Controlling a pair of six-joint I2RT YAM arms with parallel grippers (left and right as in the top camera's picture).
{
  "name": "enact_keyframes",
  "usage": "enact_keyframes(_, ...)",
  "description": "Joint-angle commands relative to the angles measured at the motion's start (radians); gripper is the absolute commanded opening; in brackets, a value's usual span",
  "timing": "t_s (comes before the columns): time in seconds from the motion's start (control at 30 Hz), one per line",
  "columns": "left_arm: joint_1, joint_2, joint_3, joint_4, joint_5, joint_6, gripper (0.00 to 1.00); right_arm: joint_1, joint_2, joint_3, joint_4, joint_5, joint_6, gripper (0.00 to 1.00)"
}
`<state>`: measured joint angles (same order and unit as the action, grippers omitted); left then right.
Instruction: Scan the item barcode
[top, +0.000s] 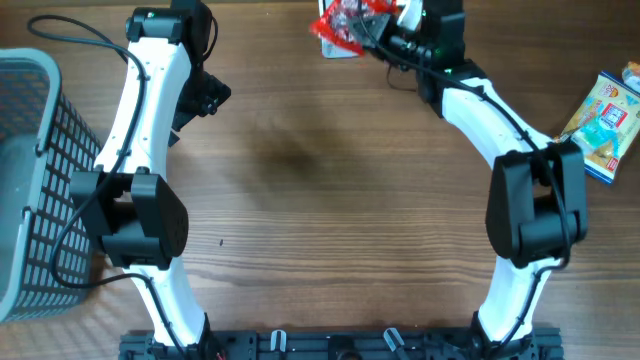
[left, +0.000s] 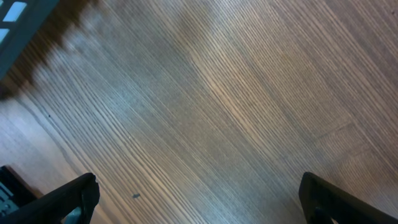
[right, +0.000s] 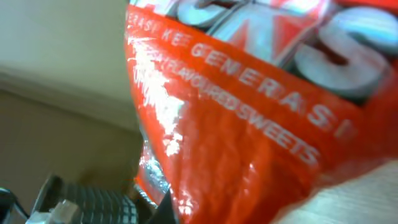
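The red sweet bag (right: 249, 124) fills my right wrist view, very close. My right gripper (top: 378, 36) is pinched shut on it at the far edge of the table (top: 330, 200). I think that is so I can turn it until the barcode shows. My left gripper (left: 199, 196) hangs wide open over bare wood, holding nothing. A grey basket (top: 30, 150) sits far left and a blue packet (top: 605, 125) far right. Nothing blocks me.

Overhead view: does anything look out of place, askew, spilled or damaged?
Nothing looks spilled or damaged. The red sweets bag is bunched up in the right gripper at the far edge of the table. A yellow-and-blue packet lies tilted at the right edge, partly out of frame. Neither looks alarming.
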<state>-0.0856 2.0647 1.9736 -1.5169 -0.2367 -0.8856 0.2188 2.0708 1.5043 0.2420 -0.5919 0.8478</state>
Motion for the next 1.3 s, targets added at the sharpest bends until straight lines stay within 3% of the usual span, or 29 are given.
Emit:
enact_keyframes(0.0, -0.001, -0.003, -0.006, -0.001, 0.001, -0.012, 1.0, 0.001, 0.101, 0.018, 0.171, 0.085, 0.198, 0.05)
enact_keyframes(0.1, -0.001, -0.003, -0.006, -0.001, 0.001, -0.013, 1.0, 0.02, 0.188, 0.018, 0.264, 0.167, 0.32, 0.05)
enact_keyframes(0.27, -0.001, -0.003, -0.006, -0.001, 0.001, -0.013, 1.0, 0.035, 0.224, 0.018, 0.296, 0.191, 0.296, 0.09)
enact_keyframes(0.33, -0.001, -0.003, -0.006, -0.001, 0.001, -0.013, 1.0, 0.006, 0.222, 0.018, 0.324, 0.132, 0.314, 0.04)
enact_keyframes(0.4, -0.001, -0.003, -0.006, -0.001, 0.001, -0.013, 1.0, -0.044, 0.217, 0.018, 0.341, 0.041, 0.423, 0.04)
enact_keyframes(0.5, -0.001, -0.003, -0.006, -0.001, 0.001, -0.013, 1.0, -0.203, 0.195, 0.018, 0.473, -0.144, 0.467, 0.04)
enact_keyframes(0.57, -0.001, -0.003, -0.006, -0.001, 0.001, -0.013, 1.0, -0.295, 0.173, 0.018, 0.399, -0.195, 0.46, 0.04)
enact_keyframes(0.67, -0.001, -0.003, -0.006, -0.001, 0.001, -0.013, 1.0, -0.447, 0.113, 0.018, 0.12, -0.206, 0.315, 0.05)
enact_keyframes(0.8, -0.001, -0.003, -0.006, -0.001, 0.001, -0.013, 1.0, -0.59, -0.046, 0.018, -0.317, 0.023, 0.043, 0.04)
enact_keyframes(0.87, -0.001, -0.003, -0.006, -0.001, 0.001, -0.013, 1.0, -0.652, -0.116, 0.018, -0.491, 0.189, -0.016, 0.04)
enact_keyframes(0.97, -0.001, -0.003, -0.006, -0.001, 0.001, -0.013, 1.0, -0.741, -0.132, 0.016, -0.668, 0.284, -0.018, 0.04)
enact_keyframes(1.0, -0.001, -0.003, -0.006, -0.001, 0.001, -0.013, 1.0, -0.78, -0.131, 0.012, -0.712, 0.304, -0.021, 0.09)
enact_keyframes(1.03, -0.001, -0.003, -0.006, -0.001, 0.001, -0.013, 1.0, -0.798, -0.131, 0.012, -0.714, 0.303, -0.06, 0.4)
enact_keyframes(1.07, -0.001, -0.003, -0.006, -0.001, 0.001, -0.013, 1.0, -0.814, -0.131, 0.012, -0.706, 0.294, -0.115, 0.85)
enact_keyframes(1.1, -0.001, -0.003, -0.006, -0.001, 0.001, -0.013, 1.0, -0.825, -0.132, 0.013, -0.696, 0.266, -0.171, 1.0)
enact_keyframes(1.17, -0.001, -0.003, -0.006, -0.001, 0.001, -0.013, 1.0, -0.848, -0.139, 0.015, -0.702, 0.133, -0.251, 1.0)
enact_keyframes(1.27, -0.001, -0.003, -0.006, -0.001, 0.001, -0.013, 1.0, -0.889, -0.233, 0.015, -0.689, -0.023, -0.213, 0.99)
